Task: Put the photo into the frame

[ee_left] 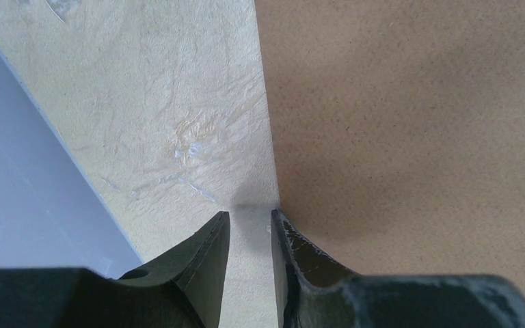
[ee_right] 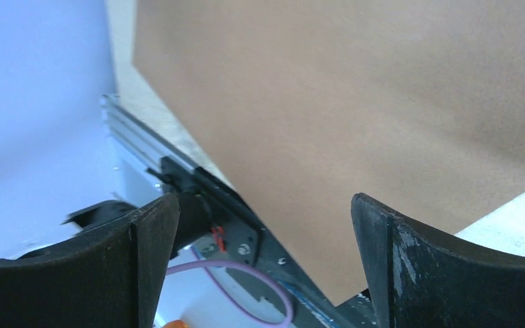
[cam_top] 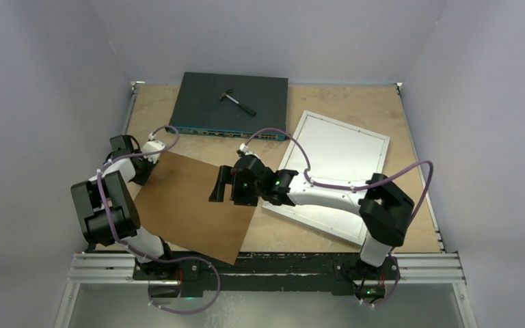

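Matte brown sheet (cam_top: 191,205), perhaps hardboard, lies beside the white-rimmed rectangular frame (cam_top: 347,154).

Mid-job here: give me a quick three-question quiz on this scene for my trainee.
1. True or false: the right gripper is shut.
2. What lies on the network switch? A: a small black tool. B: a photo. C: a cup.
3. Fill in: seen from the top view, the frame lies to the ___ of the brown board.

Key: 1 false, its jaws stand wide apart; 2 A; 3 right.
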You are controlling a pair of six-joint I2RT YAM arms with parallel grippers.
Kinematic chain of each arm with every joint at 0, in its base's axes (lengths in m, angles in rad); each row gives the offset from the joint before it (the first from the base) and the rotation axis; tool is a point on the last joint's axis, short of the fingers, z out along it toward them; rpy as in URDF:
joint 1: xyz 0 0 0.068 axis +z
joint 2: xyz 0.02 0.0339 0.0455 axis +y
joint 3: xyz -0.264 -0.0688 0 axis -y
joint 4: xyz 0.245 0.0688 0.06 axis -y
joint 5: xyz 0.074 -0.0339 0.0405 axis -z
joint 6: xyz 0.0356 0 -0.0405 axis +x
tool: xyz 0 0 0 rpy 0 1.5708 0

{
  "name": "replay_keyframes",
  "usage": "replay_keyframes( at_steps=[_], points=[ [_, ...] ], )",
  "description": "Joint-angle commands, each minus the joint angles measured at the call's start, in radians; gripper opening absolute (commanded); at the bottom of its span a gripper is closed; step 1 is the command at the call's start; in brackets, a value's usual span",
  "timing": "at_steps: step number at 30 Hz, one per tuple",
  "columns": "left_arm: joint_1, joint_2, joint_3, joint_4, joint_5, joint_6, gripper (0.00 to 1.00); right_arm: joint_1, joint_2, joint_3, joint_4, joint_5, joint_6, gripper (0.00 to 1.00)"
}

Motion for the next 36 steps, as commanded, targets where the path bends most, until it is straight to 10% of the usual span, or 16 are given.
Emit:
replay_keyframes(
  at_steps=[1,36],
  points=[
    [-0.040,0.044,-0.071,-0.159,0.071,-0.031,0.28,-0.006,-0.085,0.011,0.024,0.021,0.011,0.97],
    [-0.028,0.048,-0.041,-0.062,0.004,-0.112,0.29,0.167,0.246,0.154,-0.550,0.288,0.226,0.99]
  ],
)
